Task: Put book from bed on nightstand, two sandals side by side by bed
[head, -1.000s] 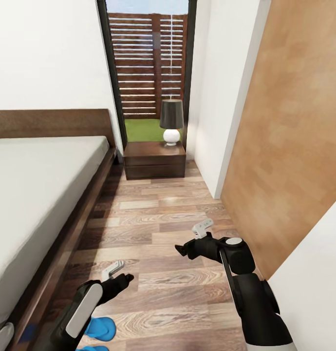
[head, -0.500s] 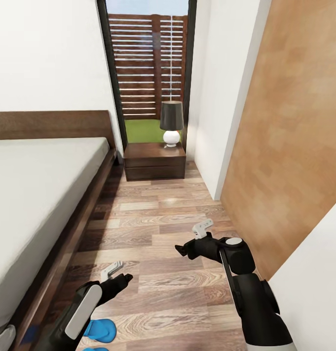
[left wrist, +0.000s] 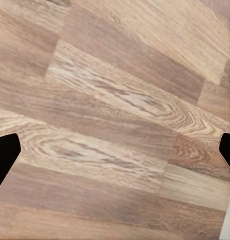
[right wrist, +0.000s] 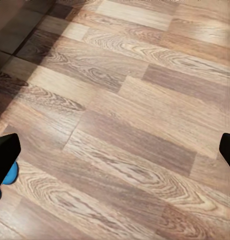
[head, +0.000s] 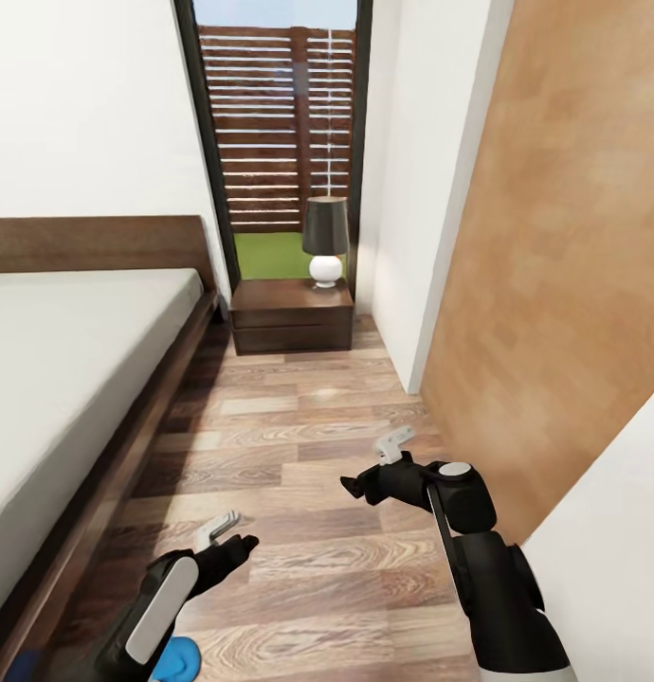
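Observation:
The bed [head: 71, 379], with its pale mattress and dark wood frame, runs along the left. The nightstand [head: 291, 317] with a black-shaded lamp [head: 325, 237] stands at the far end beside the headboard. One blue sandal [head: 180, 658] peeks out at the picture's lower edge under my left forearm, and it also shows in the right wrist view as a blue sandal [right wrist: 10, 175] beside a fingertip. My left gripper [head: 235, 533] and right gripper [head: 374, 466] hang open and empty over the plank floor [left wrist: 115, 100]. The book is out of view.
A tall dark-framed window [head: 275, 133] rises behind the nightstand. A white wall corner [head: 412, 237] and a tan wood panel [head: 554, 265] close the right side, leaving a floor aisle [head: 289, 445] between them and the bed.
The whole view has shifted: the sandals have slid down toward the picture's lower edge and the nightstand sits slightly further left. Both arms hold the same pose, grippers still open.

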Robot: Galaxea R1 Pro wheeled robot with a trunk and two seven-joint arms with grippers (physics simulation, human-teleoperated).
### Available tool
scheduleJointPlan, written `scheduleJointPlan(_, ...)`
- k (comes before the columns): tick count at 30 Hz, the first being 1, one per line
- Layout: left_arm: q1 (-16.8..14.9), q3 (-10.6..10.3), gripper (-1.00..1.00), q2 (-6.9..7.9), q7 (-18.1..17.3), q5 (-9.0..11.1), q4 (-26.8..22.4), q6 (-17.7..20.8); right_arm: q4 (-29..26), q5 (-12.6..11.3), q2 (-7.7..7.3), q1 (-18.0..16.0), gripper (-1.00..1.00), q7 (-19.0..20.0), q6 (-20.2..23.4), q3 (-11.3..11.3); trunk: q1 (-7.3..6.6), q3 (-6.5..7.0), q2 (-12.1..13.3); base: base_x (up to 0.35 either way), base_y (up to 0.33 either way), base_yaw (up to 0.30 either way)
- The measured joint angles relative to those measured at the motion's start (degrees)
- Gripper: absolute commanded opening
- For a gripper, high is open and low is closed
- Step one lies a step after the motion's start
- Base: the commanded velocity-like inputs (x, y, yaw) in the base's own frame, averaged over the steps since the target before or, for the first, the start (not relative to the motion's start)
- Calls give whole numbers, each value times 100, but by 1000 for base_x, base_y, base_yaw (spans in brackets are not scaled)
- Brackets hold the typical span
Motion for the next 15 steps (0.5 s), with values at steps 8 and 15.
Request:
scheduleJointPlan(8, 30, 12, 100, 8, -6, 7, 0, 1, 0, 0, -8, 7, 100, 0, -4, 4, 1, 0, 0, 182, -199, 0)
scheduleJointPlan(15, 59, 36, 100, 29, -30, 46, -1, 2, 1, 1, -11, 8, 100, 0, -5, 5, 0, 0, 0, 109, -54, 0)
